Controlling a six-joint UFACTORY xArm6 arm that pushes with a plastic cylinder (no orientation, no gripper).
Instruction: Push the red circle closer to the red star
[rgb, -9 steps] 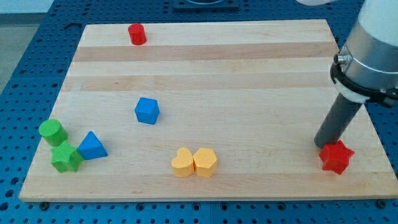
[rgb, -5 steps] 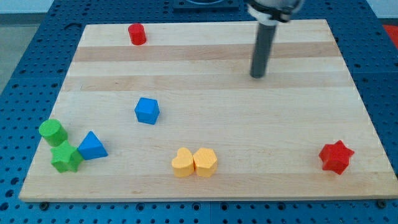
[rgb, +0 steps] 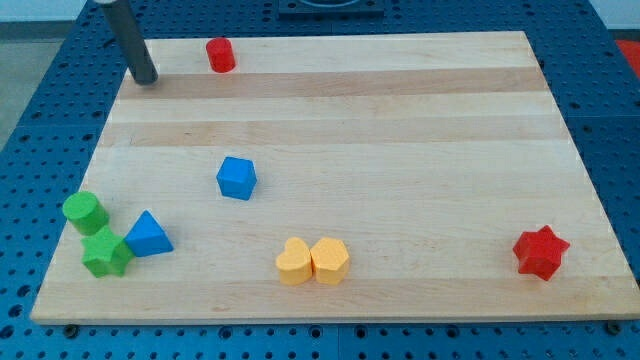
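The red circle (rgb: 220, 54), a short red cylinder, stands near the view's top left on the wooden board (rgb: 400, 150). The red star (rgb: 541, 252) lies far off at the view's bottom right. My tip (rgb: 146, 79) rests on the board's top left corner, to the left of the red circle and a little lower in the view, with a clear gap between them.
A blue cube (rgb: 236, 178) sits left of centre. A green cylinder (rgb: 84, 212), a green star (rgb: 105, 252) and a blue triangle (rgb: 148, 235) cluster at the bottom left. A yellow heart and a yellow hexagon touch at bottom centre.
My tip has swept from beside the red star at the bottom right, across the top middle, to the top left corner beside the red circle. No block has moved.
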